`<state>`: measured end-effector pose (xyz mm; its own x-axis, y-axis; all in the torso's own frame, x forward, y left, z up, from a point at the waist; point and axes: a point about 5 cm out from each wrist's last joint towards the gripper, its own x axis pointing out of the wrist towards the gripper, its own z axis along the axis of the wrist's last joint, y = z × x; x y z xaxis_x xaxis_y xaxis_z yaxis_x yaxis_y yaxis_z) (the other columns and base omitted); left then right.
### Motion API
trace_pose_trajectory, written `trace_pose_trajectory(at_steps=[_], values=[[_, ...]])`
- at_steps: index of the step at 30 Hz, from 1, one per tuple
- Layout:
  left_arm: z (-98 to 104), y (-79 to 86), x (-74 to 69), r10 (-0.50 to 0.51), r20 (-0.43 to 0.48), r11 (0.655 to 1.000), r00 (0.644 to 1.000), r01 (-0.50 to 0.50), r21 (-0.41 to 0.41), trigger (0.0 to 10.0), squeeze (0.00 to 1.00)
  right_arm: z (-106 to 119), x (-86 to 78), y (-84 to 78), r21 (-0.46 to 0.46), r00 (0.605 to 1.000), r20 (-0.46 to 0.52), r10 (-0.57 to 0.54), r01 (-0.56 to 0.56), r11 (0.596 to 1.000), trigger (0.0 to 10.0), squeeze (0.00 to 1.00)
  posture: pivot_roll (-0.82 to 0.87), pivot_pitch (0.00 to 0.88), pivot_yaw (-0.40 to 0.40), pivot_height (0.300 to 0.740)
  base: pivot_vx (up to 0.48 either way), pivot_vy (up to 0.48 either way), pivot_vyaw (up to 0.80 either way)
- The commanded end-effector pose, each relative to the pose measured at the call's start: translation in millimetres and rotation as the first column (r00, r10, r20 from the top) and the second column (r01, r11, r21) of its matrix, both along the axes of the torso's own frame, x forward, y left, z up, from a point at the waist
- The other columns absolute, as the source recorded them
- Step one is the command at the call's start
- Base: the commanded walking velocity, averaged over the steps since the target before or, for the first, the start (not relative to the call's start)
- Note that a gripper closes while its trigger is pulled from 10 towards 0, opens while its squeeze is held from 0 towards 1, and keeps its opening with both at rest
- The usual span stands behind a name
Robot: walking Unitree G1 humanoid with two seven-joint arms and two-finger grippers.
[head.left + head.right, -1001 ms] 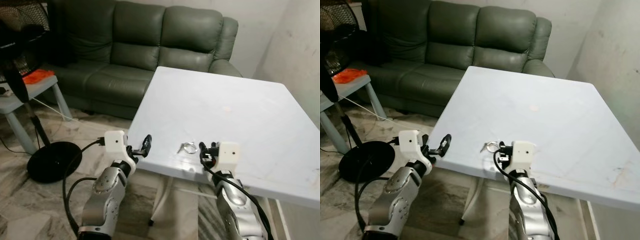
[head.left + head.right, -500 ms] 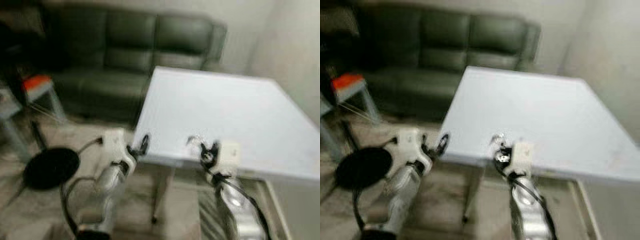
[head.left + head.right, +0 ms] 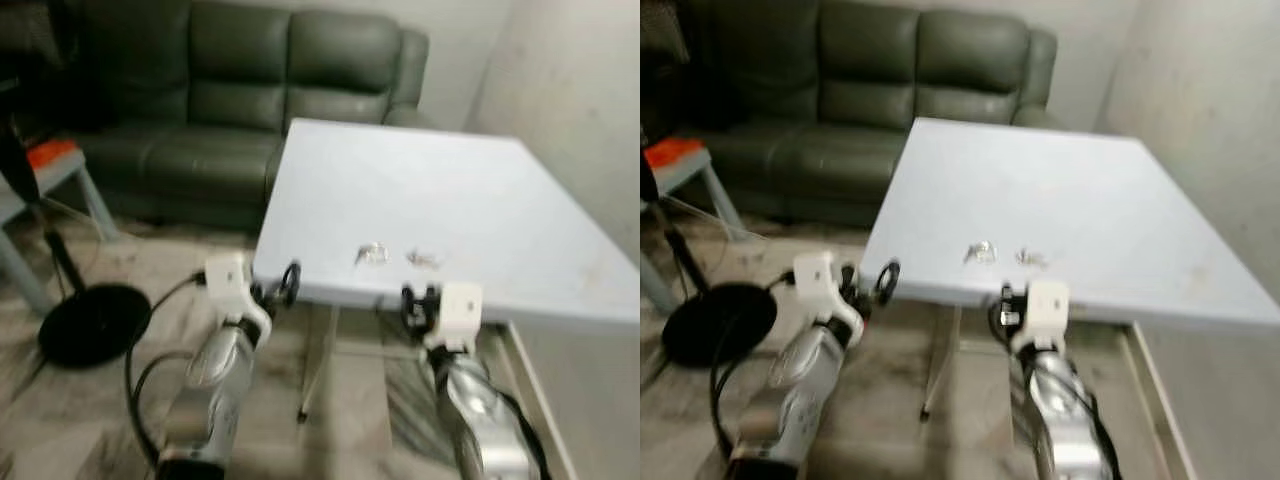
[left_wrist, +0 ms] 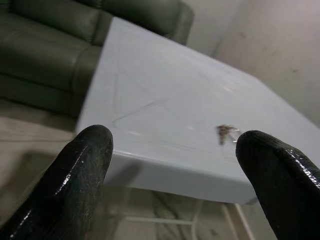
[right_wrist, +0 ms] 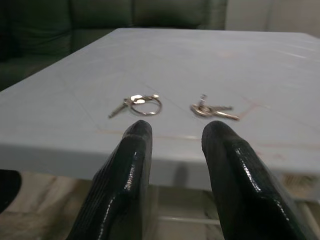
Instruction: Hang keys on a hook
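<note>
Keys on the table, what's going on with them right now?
Two sets of keys lie near the front edge of the white table: one key ring and a second key bunch beside it. Neither is held. The right pincer sits open just in front of the table edge, facing them. The left pincer is open at the table's corner.

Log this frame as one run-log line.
stage: pre-grasp | keys: two sets on table near front edge | right hand: open, in front of edge, facing keys | left hand: open, at corner | hook: unseen
</note>
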<state>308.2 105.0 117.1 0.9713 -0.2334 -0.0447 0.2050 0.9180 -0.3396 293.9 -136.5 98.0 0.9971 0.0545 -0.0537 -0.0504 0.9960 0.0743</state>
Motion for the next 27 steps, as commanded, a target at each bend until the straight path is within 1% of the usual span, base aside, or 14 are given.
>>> trace_pose_trajectory(at_steps=[1,5,9,15,18,27], values=[[4.5,0.2,2.2,0.0,0.012,1.0,1.0,0.0,-0.005,10.0,0.0,1.2,-0.3,-3.0,-0.005,1.0,0.003,-0.009,0.009,1.0,10.0,0.0,0.0,0.016,-0.056,0.74,0.247,0.0,0.0],[4.4,0.5,2.7,0.005,0.009,1.0,1.0,-0.005,-0.009,10.0,0.0,1.3,-0.6,-2.7,-0.005,1.0,0.002,-0.006,0.006,1.0,10.0,0.0,0.01,0.012,-0.057,0.74,0.244,0.0,0.0],[4.1,0.8,3.4,0.006,0.007,1.0,1.0,-0.006,-0.016,10.0,0.0,1.2,-0.5,-2.6,-0.007,1.0,0.001,-0.006,0.006,1.0,10.0,0.0,0.01,0.005,-0.058,0.74,0.0,0.0,0.0],[4.7,0.8,4.3,0.007,0.011,1.0,1.0,-0.007,-0.015,10.0,0.0,2.1,0.4,-2.5,-0.008,1.0,0.005,-0.006,0.006,1.0,10.0,0.0,0.0,0.0,-0.058,0.74,0.263,0.0,0.0],[4.2,1.0,5.2,0.032,0.007,0.999,0.999,-0.032,0.002,10.0,0.0,2.4,0.7,-2.7,-0.01,1.0,0.006,-0.005,0.005,1.0,10.0,0.0,0.0,0.0,-0.057,0.74,0.0,0.0,0.0],[3.4,-1.2,5.7,0.018,-0.003,1.0,1.0,-0.018,0.008,10.0,0.0,0.5,-0.8,-2.4,0.002,1.0,0.001,0.002,-0.002,1.0,10.0,0.0,0.0,0.006,-0.057,0.74,0.0,0.0,0.0]])
